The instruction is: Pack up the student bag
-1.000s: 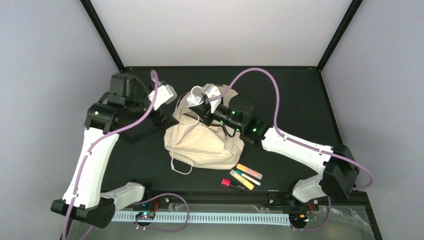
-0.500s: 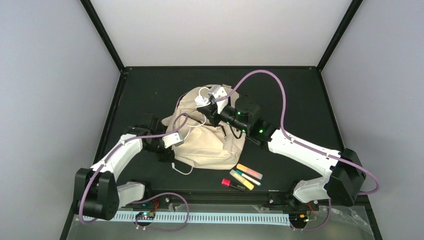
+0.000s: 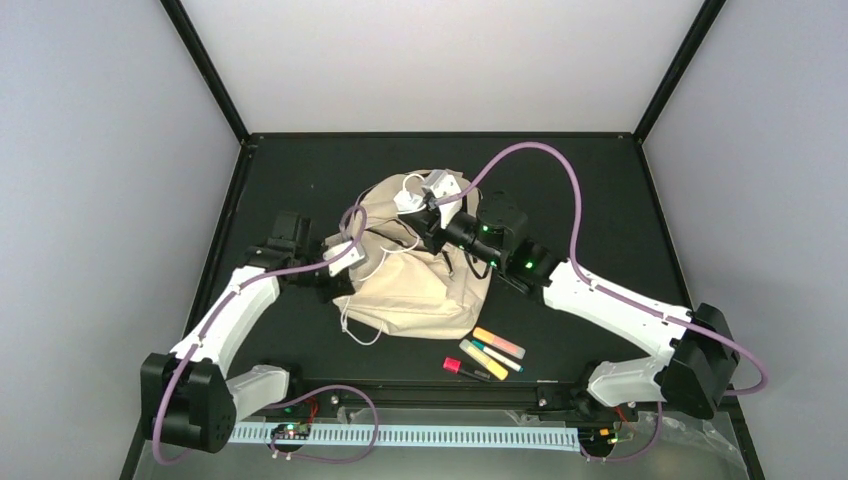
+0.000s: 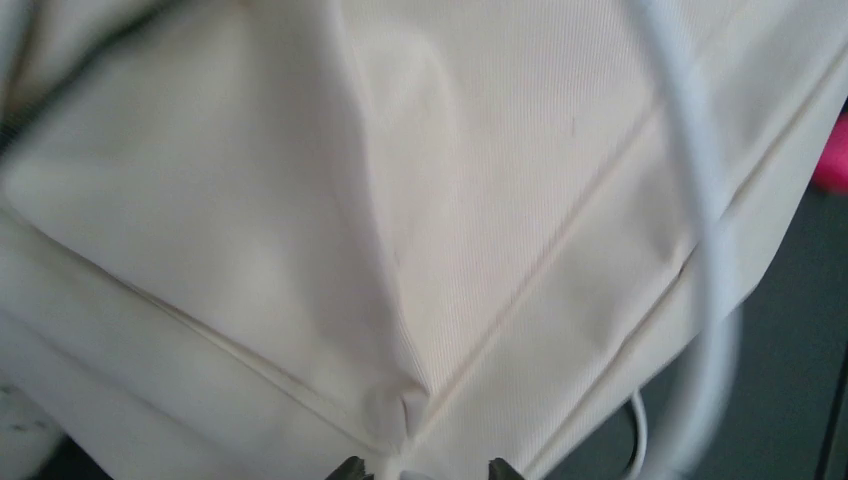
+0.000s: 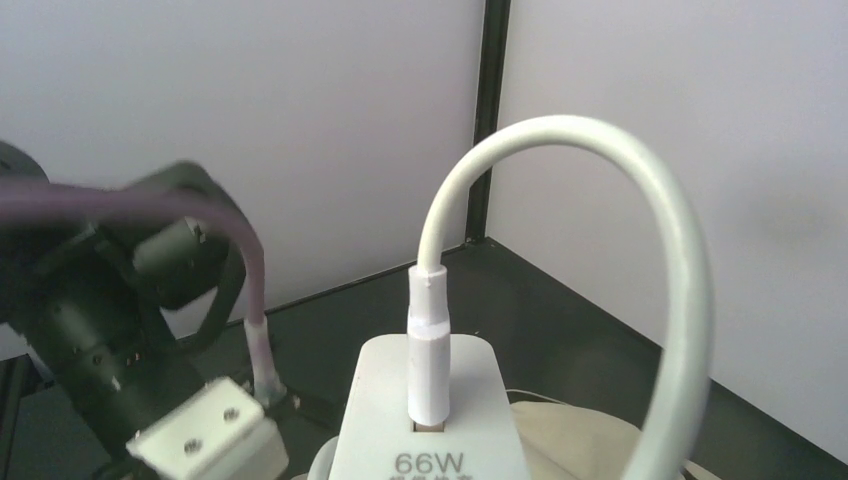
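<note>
The student bag (image 3: 415, 285), a cream fabric backpack, lies in the middle of the black table. My left gripper (image 3: 357, 256) is at its left edge; in the left wrist view its fingertips (image 4: 350, 467) pinch a gathered fold of the bag's fabric (image 4: 400, 300). My right gripper (image 3: 416, 203) hovers over the bag's far end, shut on a white charger (image 3: 405, 197) marked 66W (image 5: 432, 420). The charger's white cable (image 5: 560, 140) loops up from its plug, and the cable (image 3: 362, 330) trails across the bag to its near left corner.
Near the table's front edge, right of the bag, lie an orange highlighter (image 3: 498, 342), a yellow one (image 3: 484, 359), a white pen (image 3: 499, 358) and a red-capped marker (image 3: 460, 368). Black frame posts (image 5: 490, 120) and grey walls enclose the table.
My left arm swung down from the back left to the bag's left edge and closed on its fabric. The right arm drifted slightly right, still holding the charger.
</note>
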`<state>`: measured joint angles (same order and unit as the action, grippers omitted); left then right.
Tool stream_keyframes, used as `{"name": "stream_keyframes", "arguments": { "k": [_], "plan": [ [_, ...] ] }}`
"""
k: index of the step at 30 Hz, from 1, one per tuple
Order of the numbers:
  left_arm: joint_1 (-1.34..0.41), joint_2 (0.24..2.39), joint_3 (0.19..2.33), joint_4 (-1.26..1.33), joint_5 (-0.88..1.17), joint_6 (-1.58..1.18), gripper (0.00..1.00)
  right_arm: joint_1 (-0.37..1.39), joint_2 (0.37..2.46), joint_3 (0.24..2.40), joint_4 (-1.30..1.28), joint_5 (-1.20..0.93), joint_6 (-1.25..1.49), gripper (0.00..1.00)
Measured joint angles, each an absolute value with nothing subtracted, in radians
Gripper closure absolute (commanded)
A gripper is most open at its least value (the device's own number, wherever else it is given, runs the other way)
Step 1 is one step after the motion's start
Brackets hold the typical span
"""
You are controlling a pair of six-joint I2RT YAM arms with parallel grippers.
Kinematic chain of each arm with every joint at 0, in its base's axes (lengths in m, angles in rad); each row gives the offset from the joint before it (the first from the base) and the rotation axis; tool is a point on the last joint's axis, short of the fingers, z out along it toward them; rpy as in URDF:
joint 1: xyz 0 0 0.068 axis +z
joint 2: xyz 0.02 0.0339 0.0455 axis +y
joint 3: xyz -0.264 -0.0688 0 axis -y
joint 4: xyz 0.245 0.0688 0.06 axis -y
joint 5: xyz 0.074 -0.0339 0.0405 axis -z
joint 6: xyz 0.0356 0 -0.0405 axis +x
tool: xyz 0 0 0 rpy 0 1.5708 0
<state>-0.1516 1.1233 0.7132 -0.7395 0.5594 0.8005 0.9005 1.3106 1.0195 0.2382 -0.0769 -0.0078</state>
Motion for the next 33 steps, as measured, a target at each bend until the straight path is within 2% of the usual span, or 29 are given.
{"name": "stream_keyframes", "arguments": {
  "k": [1, 3, 4, 12, 19, 26, 29, 33],
  "plan": [
    [-0.152, 1.119, 0.742, -0.744, 0.579, 0.791, 0.75, 0.9, 1.308, 1.019, 0.238, -0.078, -0.01, 0.95],
    [-0.152, 1.112, 0.78, -0.744, 0.616, 0.773, 0.97, 0.898, 1.305, 1.019, 0.238, -0.078, -0.011, 0.95],
    [-0.152, 1.112, 0.788, -0.744, 0.632, 0.765, 0.98, 0.897, 1.304, 1.019, 0.237, -0.078, -0.012, 0.95],
    [-0.152, 1.113, 0.913, -0.882, 0.66, 0.769, 0.98, 0.891, 1.237, 1.002, 0.201, -0.092, -0.039, 0.95],
    [-0.16, 1.121, 1.36, -0.981, 0.769, 0.693, 0.98, 0.879, 1.168, 1.021, 0.145, -0.195, -0.105, 0.91],
    [-0.292, 1.234, 1.862, -0.992, 0.852, 0.601, 0.98, 0.878, 1.166, 1.133, 0.069, -0.3, -0.186, 0.88],
    [-0.338, 1.289, 1.959, -0.965, 0.875, 0.559, 0.99, 0.868, 1.166, 1.167, 0.063, -0.326, -0.204, 0.86],
    [-0.369, 1.357, 1.969, -0.913, 0.907, 0.511, 0.98, 0.844, 1.177, 1.18, 0.081, -0.337, -0.202, 0.82]
  ]
}}
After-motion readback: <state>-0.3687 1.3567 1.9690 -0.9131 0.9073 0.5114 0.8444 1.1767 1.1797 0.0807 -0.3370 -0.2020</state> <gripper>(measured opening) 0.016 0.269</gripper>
